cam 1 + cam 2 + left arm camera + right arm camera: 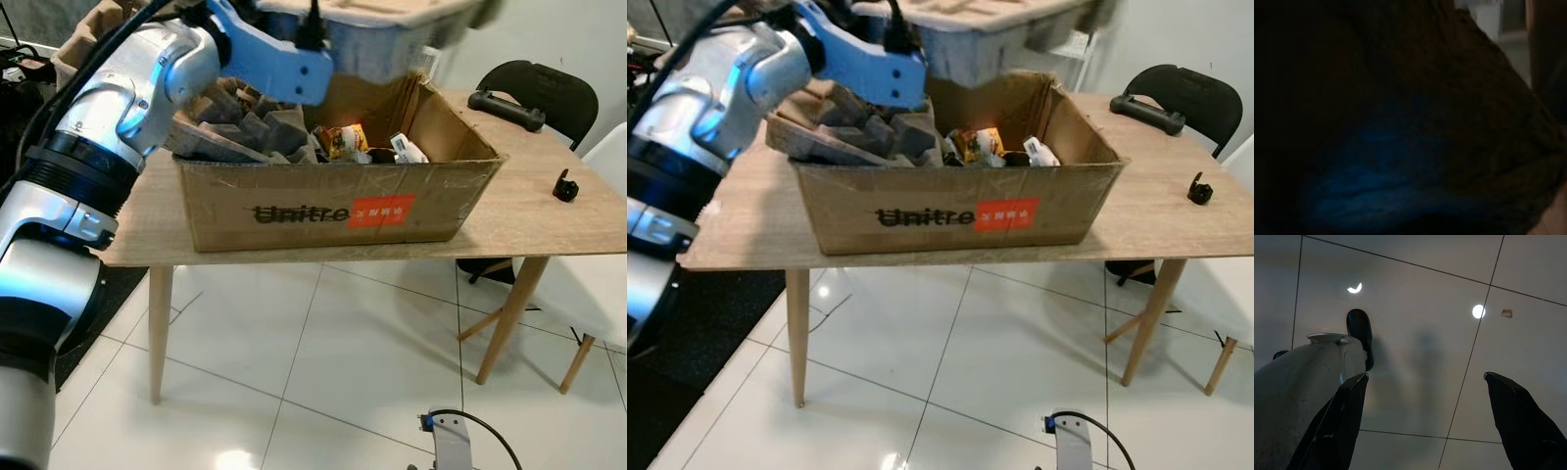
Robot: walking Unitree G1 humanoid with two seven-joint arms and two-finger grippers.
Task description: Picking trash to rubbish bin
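Observation:
An open cardboard box [333, 211] printed "Unitree" stands on the wooden table [549, 230], serving as the bin. It holds grey pulp pieces [250, 132], a coloured wrapper [343, 140] and a white bottle [407, 149]. A grey pulp tray [392, 29] hangs above the box's back edge, held up at my left arm's blue wrist [279, 64]; the tray hides the fingers. The left wrist view is very dark, with a rough brown surface [1449, 122] close up. My right gripper [1425, 426] hangs low over the tiled floor, open and empty.
A black chair [549, 83] stands behind the table, and a white chair [607, 186] at its right. A black handle-shaped object [505, 108] and a small black item [565, 186] lie on the table. A small scrap [1507, 313] lies on the floor tiles.

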